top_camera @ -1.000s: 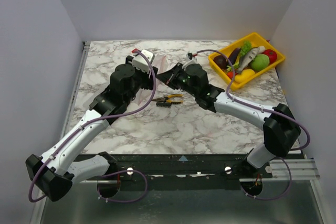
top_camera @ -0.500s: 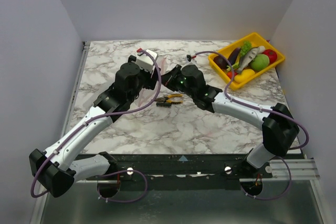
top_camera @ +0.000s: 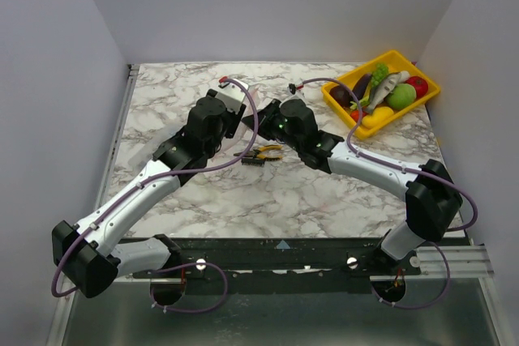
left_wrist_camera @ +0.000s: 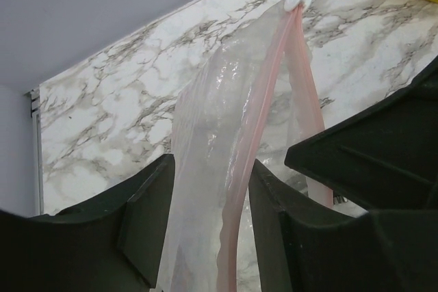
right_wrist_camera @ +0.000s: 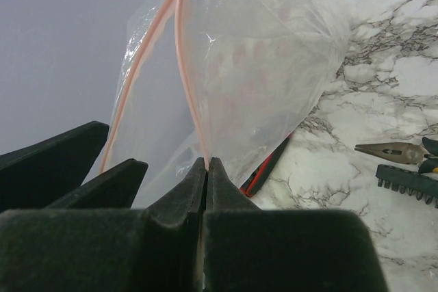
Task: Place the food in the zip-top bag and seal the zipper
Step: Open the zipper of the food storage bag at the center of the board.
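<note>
Toward the back of the table, the zip-top bag passes between the spread fingers of the left gripper. Its zipper is in the right gripper, to its right. The pliers lie just in front. The tray sits back right with the food in it.

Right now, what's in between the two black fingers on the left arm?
The clear zip-top bag, its pink zipper running lengthwise, passes between the left gripper's fingers. The left wrist view shows this.

bright even light, soft shadows
</note>
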{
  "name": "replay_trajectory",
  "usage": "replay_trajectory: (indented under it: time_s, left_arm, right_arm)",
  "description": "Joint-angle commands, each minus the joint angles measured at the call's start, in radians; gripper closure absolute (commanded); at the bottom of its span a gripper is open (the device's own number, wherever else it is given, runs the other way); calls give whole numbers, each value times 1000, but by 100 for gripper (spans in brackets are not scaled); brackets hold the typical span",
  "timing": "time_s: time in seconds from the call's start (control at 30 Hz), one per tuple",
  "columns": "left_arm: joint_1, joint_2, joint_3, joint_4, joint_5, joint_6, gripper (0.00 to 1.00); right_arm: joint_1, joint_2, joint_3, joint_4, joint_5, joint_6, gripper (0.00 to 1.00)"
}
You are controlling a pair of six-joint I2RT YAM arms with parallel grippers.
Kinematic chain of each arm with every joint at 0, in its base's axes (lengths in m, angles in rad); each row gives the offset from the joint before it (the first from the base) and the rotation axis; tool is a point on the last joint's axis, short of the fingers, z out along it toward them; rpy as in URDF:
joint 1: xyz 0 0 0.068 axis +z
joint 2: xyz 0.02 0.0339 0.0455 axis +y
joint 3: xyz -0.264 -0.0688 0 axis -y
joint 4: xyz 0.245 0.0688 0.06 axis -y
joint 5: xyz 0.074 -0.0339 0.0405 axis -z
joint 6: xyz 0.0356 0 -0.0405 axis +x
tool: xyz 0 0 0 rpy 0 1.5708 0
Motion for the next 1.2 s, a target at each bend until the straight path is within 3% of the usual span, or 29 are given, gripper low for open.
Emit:
replay_trajectory:
  time_s: [0.0,0.13,0.2,0.3,0.33,0.53,0.7,0.83,0.93,1.07,1.17]
  left_arm:
    - [-5,5,35,-4,-54,20,53]
    - [-5,21,47,-21,-26,19,52]
    - [-6,29,53,-28,-26,21,57]
    - [-5,39,69,-49,-21,22,82]
    - [-6,43,75,-53,-25,14,99]
    - [-4,113,173,-228,-71,-184,100]
    - [-1,146,182,-222,-47,-327,100]
    - [1,225,248,-295,-6,-430,100]
    - [1,281,282,-339,20,-467,100]
    - [4,286,299,-356,81,-477,100]
    - [3,279,287,-339,123,-464,100]
  right_arm:
    - [11,-22,8,-5,32,8,99]
    - [10,-23,11,-4,28,4,99]
    - [12,-24,12,-4,26,0,99]
    - [12,-26,13,-10,23,-8,99]
    - [12,-26,17,-19,21,-17,99]
    - [12,-28,124,-243,88,-127,99]
    - [5,-69,138,-337,150,-215,66]
    - [-30,-101,138,-397,145,-280,52]
    - [-42,-131,152,-455,235,-367,31]
    - [-58,-160,190,-561,363,-480,17]
    - [-95,-203,161,-573,425,-526,14]
